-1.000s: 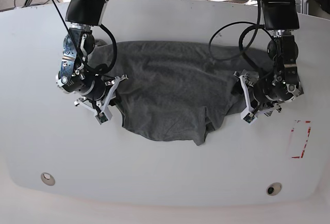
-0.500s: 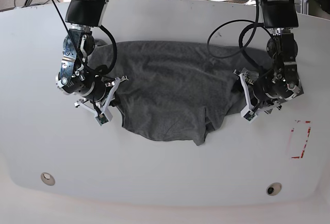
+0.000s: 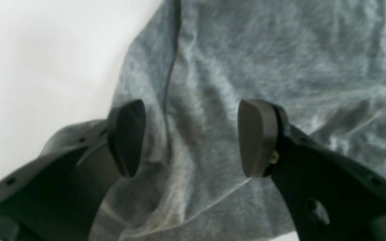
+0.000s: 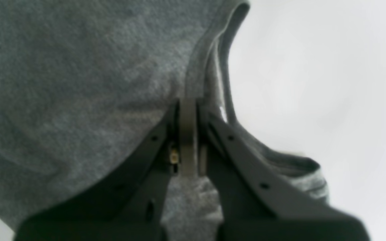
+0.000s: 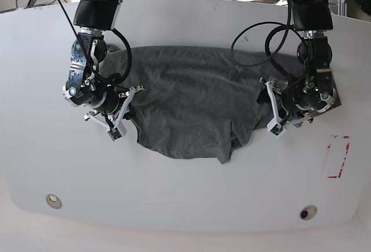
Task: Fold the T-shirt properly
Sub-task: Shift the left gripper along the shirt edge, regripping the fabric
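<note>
Leftward-shifted left jaws gape over the T-shirt (image 5: 191,101); right jaws pinch its edge.

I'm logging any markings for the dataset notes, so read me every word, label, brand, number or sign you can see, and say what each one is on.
No readable text in any view.
T-shirt: plain grey, no print or label showing.
Table: a red outlined rectangle is marked near the edge, a mark only, with no letters or digits.
Left gripper and right gripper: no markings visible.

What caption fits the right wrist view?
Right gripper shut on the T-shirt edge, white table beside it.
</note>
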`<state>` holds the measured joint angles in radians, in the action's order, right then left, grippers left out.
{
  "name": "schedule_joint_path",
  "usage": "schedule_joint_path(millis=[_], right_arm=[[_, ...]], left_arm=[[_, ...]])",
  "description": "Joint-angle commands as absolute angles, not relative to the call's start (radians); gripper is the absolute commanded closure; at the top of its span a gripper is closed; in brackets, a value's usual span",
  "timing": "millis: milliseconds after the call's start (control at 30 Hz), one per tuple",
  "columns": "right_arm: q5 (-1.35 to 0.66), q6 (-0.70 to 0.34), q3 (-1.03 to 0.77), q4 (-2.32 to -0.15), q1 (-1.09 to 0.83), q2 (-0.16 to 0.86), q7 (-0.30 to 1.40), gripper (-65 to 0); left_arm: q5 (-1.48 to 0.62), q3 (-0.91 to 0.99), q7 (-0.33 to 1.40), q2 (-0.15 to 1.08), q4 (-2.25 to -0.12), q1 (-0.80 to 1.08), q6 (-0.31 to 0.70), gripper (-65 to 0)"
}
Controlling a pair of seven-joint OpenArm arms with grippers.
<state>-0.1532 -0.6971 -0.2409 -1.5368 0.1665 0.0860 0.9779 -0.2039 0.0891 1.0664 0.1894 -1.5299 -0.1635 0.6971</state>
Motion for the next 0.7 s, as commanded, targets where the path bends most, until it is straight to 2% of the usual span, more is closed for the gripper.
schedule_joint_path(millis=[0,233,367,567,667], right_arm=[[-0.16,-0.698,-0.243,-1.549,0.188,0.093,0.961,-1.3],[-0.161,-0.698,-0.242,-1.547,0.184,0.095,0.956,-1.4],[-0.161,-0.698,-0.244,-1.546,0.187,0.095,0.957,-1.1],[-0.163,-0.698,-0.244,-1.544,0.188,0.095,0.958,-1.1],[-0.163,-0.698,-0.244,-1.546,0.188,0.095,0.961,-1.1]], left_arm=[[-0.209,0.076,1.068,0.193,-1.548,-0.179,0.698,-37.0],[-0.207,0.047,1.085,0.189,-1.539,-0.174,0.698,-21.7],[-0.212,0.043,1.115,0.189,-1.541,-0.179,0.698,-7.3],[-0.213,0.039,1.13,0.189,-1.552,-0.18,0.698,-10.4],[-0.213,0.038,1.124,0.19,-1.576,-0.173,0.698,-14.1]])
